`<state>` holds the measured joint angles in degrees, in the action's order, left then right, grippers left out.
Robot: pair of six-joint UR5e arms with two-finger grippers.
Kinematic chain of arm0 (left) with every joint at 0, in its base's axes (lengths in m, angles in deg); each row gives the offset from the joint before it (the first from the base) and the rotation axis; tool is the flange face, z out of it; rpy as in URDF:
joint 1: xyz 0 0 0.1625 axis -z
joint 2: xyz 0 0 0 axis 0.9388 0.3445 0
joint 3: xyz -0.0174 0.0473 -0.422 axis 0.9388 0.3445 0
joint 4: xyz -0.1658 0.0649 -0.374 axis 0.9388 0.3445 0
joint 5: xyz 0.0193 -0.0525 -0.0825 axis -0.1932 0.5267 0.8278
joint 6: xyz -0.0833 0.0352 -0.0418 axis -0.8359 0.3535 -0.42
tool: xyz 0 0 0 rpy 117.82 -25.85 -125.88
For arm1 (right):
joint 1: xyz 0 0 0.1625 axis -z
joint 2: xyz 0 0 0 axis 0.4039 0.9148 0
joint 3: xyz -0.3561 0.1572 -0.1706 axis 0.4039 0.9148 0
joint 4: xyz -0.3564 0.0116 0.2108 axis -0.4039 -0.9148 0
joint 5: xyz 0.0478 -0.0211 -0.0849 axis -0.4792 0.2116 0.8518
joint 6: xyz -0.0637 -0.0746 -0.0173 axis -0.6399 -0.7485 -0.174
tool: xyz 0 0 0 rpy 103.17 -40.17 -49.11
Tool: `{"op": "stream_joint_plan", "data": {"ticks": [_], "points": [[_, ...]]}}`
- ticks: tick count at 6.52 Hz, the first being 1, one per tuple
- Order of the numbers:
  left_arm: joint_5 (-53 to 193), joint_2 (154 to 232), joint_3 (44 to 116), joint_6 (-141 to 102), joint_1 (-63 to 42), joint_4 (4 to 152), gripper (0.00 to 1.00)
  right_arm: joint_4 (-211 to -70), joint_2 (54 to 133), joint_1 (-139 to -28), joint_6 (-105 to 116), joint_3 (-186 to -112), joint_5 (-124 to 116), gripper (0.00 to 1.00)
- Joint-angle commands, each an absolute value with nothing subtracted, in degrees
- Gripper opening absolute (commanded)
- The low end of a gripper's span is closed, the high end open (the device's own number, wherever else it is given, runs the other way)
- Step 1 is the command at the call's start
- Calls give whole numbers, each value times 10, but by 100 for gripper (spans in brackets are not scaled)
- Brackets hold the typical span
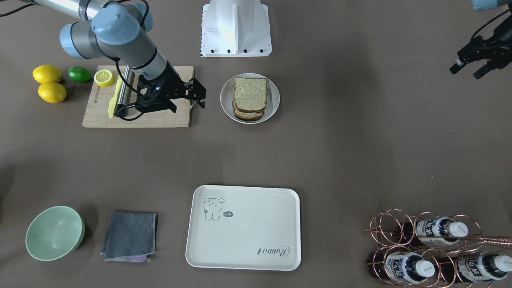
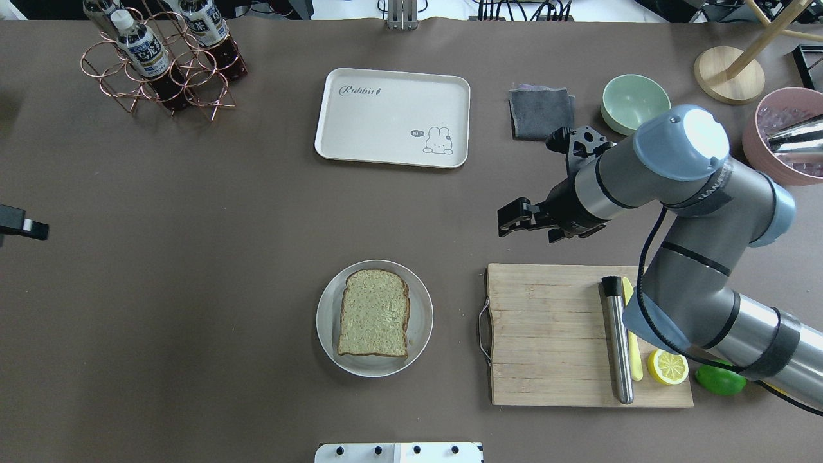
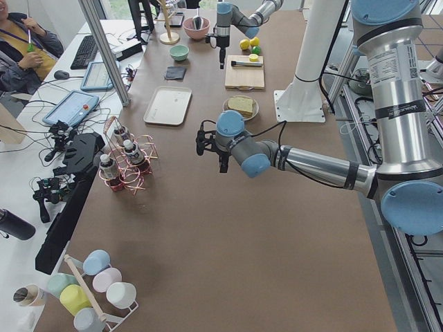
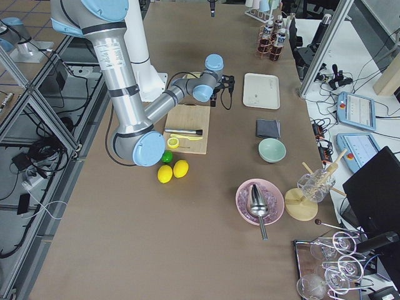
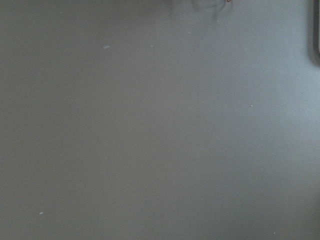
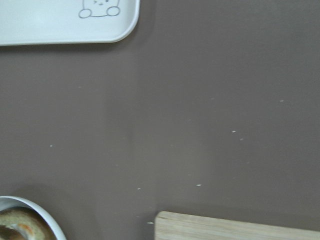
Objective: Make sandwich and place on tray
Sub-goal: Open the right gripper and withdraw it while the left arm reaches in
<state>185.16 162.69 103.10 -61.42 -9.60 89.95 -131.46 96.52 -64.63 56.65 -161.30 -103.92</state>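
The bread slices (image 1: 250,95) lie stacked on a round white plate (image 1: 226,105); from above only the top slice (image 2: 374,313) shows. No egg is in sight. The cream tray (image 1: 256,240) with the "Rabbit" script lies empty on the operators' side; it also shows in the overhead view (image 2: 379,128). My right gripper (image 1: 199,95) is open and empty, hovering between the cutting board (image 1: 100,116) and the plate; it also shows in the overhead view (image 2: 511,218). My left gripper (image 1: 466,69) is open and empty, far out at the table's side.
The cutting board (image 2: 546,334) carries a steel rod (image 2: 617,341), a yellow tool and a lemon half (image 2: 667,366). Lemons (image 1: 50,84) and a lime (image 1: 79,74) lie beside it. A green bowl (image 1: 54,233), a grey cloth (image 1: 130,235) and a bottle rack (image 1: 432,248) stand near the tray.
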Motion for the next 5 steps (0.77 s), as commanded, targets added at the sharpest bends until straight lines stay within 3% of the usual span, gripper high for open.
{"op": "stream_joint_plan", "data": {"ticks": [1, 4, 5], "points": [[1803, 1691, 1043, -721, -207, 897, 97, -1311, 1020, -692, 479, -1616, -1072, 99], [1695, 1768, 1050, -785, -324, 818, 97, -1309, 1100, -778, 319, -1610, -1120, 99], [1652, 1833, 1071, -786, -357, 706, 97, -1309, 1119, -797, 294, -1608, -1128, 99]]}}
